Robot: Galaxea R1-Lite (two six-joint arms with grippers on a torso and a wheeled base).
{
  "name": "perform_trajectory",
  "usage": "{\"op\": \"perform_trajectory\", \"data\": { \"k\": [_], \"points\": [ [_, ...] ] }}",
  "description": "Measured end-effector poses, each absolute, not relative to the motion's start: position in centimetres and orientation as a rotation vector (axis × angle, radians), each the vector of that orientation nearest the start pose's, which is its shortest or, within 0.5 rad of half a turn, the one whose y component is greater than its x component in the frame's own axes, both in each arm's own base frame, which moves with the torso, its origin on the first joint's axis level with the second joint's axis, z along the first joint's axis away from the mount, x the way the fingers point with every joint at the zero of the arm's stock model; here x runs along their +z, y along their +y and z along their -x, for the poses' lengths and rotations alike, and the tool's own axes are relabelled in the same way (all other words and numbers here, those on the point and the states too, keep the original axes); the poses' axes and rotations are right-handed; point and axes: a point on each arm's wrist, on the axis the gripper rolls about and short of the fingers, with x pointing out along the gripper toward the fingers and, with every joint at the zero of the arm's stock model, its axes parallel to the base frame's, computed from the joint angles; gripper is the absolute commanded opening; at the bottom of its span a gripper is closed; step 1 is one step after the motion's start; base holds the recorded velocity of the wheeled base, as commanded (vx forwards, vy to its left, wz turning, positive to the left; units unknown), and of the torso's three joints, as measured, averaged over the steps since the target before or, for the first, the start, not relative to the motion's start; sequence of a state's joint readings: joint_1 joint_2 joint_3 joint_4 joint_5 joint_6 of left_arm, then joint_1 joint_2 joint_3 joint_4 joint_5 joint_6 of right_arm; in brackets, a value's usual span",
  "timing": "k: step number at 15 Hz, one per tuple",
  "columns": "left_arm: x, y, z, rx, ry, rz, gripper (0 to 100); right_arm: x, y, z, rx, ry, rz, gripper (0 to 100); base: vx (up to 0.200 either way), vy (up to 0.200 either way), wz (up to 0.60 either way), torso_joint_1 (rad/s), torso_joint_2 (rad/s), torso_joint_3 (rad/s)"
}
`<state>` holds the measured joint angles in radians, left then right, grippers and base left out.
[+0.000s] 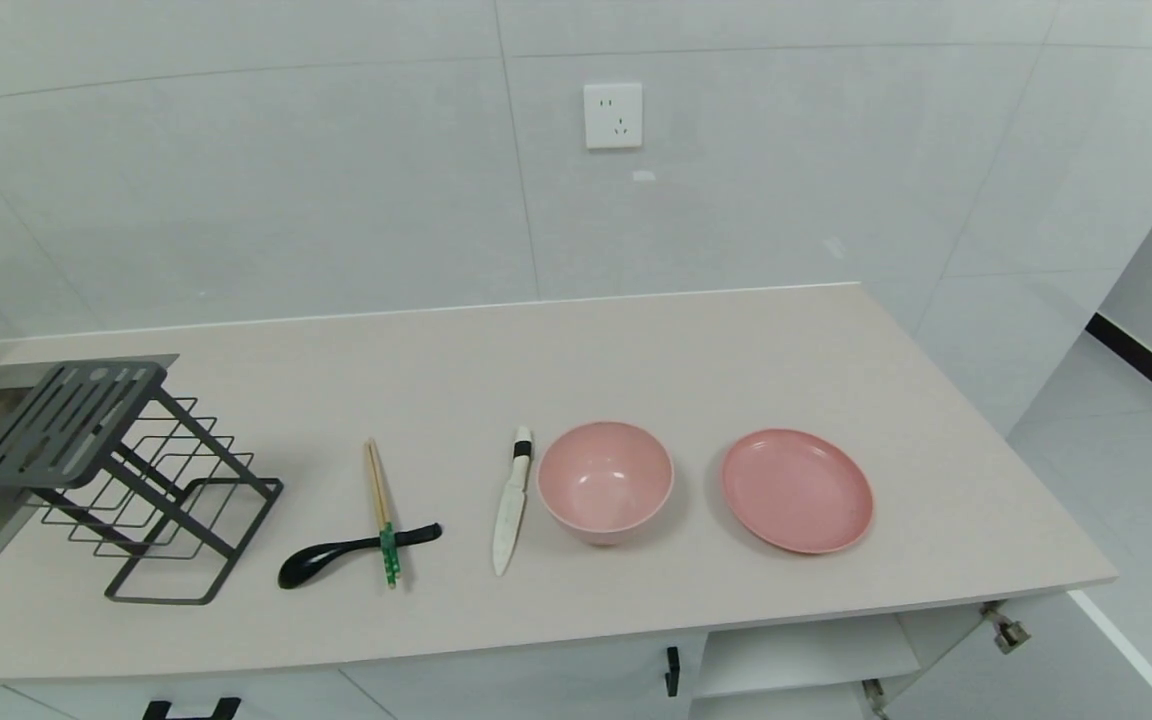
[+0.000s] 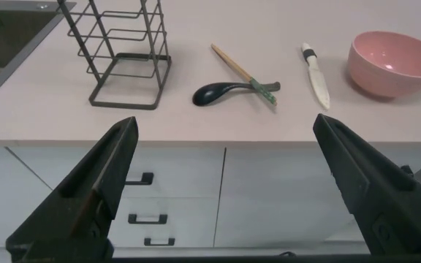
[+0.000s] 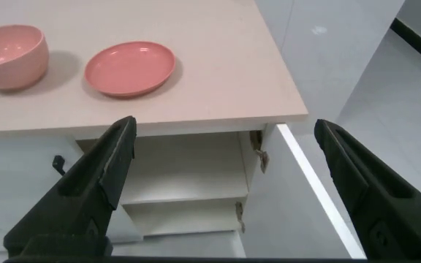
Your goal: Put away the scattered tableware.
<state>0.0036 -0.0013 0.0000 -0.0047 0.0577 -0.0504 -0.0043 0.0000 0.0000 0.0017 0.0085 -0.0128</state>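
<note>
Black spoon (image 1: 336, 556) crosses the chopsticks (image 1: 381, 510) (touching), near the wire rack (image 1: 76, 420).

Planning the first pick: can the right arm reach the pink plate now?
Probably yes: the right gripper is open just off the counter, and the pink plate lies near its edge, clear of the bowl.

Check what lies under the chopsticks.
The handle of the black spoon crosses beneath the chopsticks near their green end; the counter lies under the rest. The short stretch of handle right beneath them is covered.
</note>
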Motion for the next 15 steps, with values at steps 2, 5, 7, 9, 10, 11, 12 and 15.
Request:
{"op": "perform_trajectory", "data": {
  "k": [2,5,7,9,10,11,12,15],
  "points": [
    [7.6,0.1,2.3,0.062,-0.007,0.050,100,7.5,0.0,2.3,0.004,0.002,0.011,100,0.000,0.000,0.00,0.013,-0.04,-0.016],
    [7.6,0.1,2.3,0.062,-0.007,0.050,100,7.5,0.0,2.3,0.000,0.002,0.007,100,0.133,0.000,0.00,0.008,-0.01,0.000],
    [7.6,0.1,2.3,0.062,-0.007,0.050,100,7.5,0.0,2.3,0.003,0.001,0.010,100,0.000,0.000,0.00,0.000,0.00,0.000],
    [7.6,0.1,2.3,0.062,-0.008,0.051,100,7.5,0.1,2.3,0.015,0.000,0.012,100,0.000,0.000,0.00,0.000,0.00,0.000],
    [7.6,0.1,2.3,0.062,-0.007,0.050,100,7.6,0.1,2.3,0.021,-0.002,0.014,100,0.000,0.000,0.00,0.000,0.00,0.000],
    [7.6,0.1,2.3,0.062,-0.007,0.050,100,7.7,0.1,2.3,0.027,-0.012,0.014,100,0.000,0.000,0.00,0.000,0.00,0.000],
    [7.6,0.1,2.3,0.062,-0.007,0.050,100,8.2,0.1,2.3,0.028,-0.060,0.015,100,0.000,0.000,0.00,0.000,0.00,0.000],
    [7.6,0.1,2.3,0.062,-0.007,0.050,100,9.9,0.2,2.6,0.095,-0.228,0.044,100,0.000,0.000,0.00,0.000,0.00,0.000]
  ]
}}
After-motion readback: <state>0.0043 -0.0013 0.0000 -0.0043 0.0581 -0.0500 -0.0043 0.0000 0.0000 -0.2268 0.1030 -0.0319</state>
